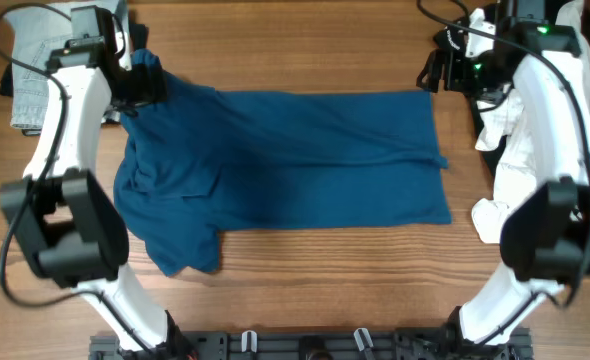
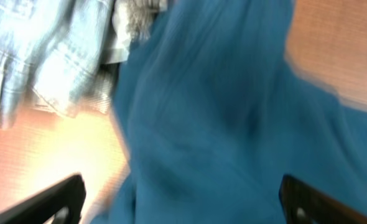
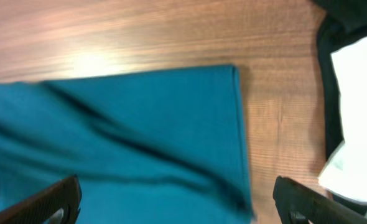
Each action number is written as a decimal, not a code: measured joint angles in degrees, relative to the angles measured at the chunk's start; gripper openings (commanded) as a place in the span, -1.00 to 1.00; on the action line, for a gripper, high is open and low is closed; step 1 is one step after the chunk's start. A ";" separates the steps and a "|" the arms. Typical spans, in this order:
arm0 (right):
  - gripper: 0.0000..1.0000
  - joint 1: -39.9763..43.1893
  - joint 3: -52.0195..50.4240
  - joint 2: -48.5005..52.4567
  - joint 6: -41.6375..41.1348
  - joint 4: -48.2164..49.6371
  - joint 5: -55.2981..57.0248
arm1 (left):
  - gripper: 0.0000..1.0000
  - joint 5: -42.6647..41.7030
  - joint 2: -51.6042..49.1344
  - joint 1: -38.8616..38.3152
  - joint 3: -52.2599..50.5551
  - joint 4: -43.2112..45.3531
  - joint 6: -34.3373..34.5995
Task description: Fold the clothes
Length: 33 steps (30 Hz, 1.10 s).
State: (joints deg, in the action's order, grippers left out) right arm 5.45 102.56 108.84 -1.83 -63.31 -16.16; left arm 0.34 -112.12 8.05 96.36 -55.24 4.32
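Mostly flat — blue shirt (image 1: 295,160) on wooden table (image 1: 325,290).

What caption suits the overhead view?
Blue shirt spread flat on the wooden table; open left gripper at its bunched end, open right gripper beside the far hem corner.

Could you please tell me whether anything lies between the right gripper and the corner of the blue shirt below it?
Nothing visible does. The right gripper hangs open over the blue shirt, above its corner. Only bare table lies beside that edge, and the white garments lie off to the side, apart from the shirt.
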 measured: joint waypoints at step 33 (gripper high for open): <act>0.98 0.39 -17.75 -13.38 -28.55 -4.20 10.69 | 0.18 -2.73 38.07 -0.07 -60.17 -3.21 49.75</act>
State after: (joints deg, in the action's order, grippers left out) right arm 5.85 84.82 95.46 -30.37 -67.51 -5.48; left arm -2.39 -74.04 7.99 36.18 -58.46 54.06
